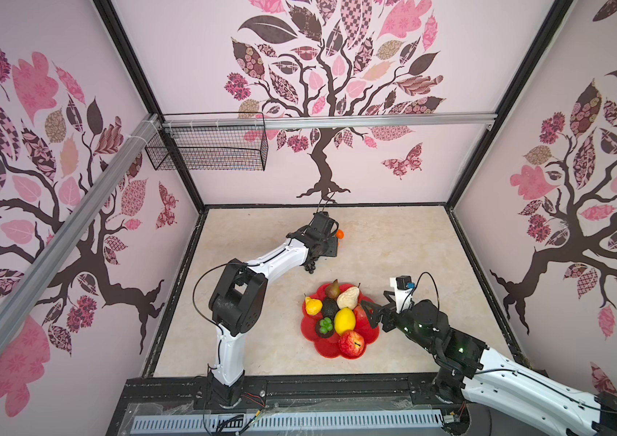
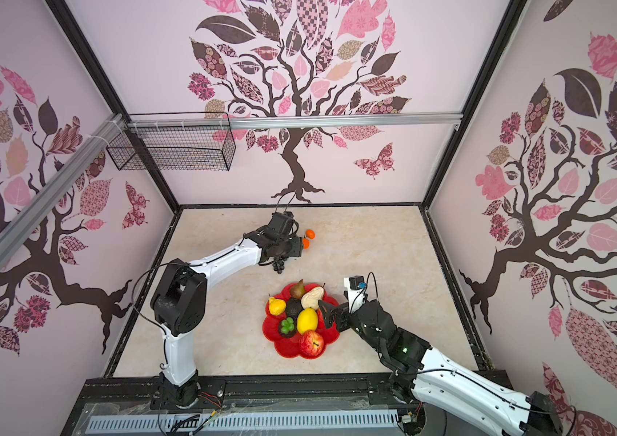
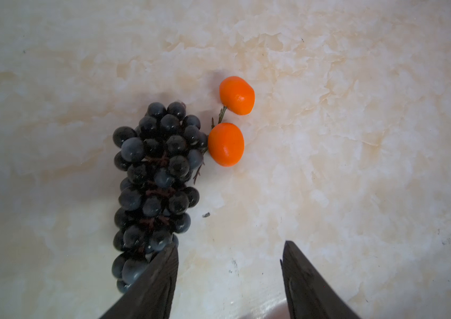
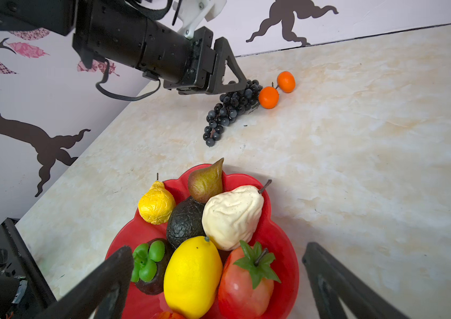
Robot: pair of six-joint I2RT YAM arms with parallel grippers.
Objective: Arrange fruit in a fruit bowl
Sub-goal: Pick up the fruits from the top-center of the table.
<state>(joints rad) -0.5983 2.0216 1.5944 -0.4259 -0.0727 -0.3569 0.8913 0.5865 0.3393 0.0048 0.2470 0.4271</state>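
The red fruit bowl holds a brown pear, cream pear, lemon, apple, tomato, avocado and a small yellow pear. On the table behind it lie the black grape bunch and two small oranges, touching the bunch. My left gripper hangs open above the table. One finger is above the grapes and bare table shows between the jaws. My right gripper stands open over the bowl's right side, holding nothing.
A black wire mesh basket hangs high on the back wall. Patterned walls close in the marble table on three sides. A black frame rail runs along the front.
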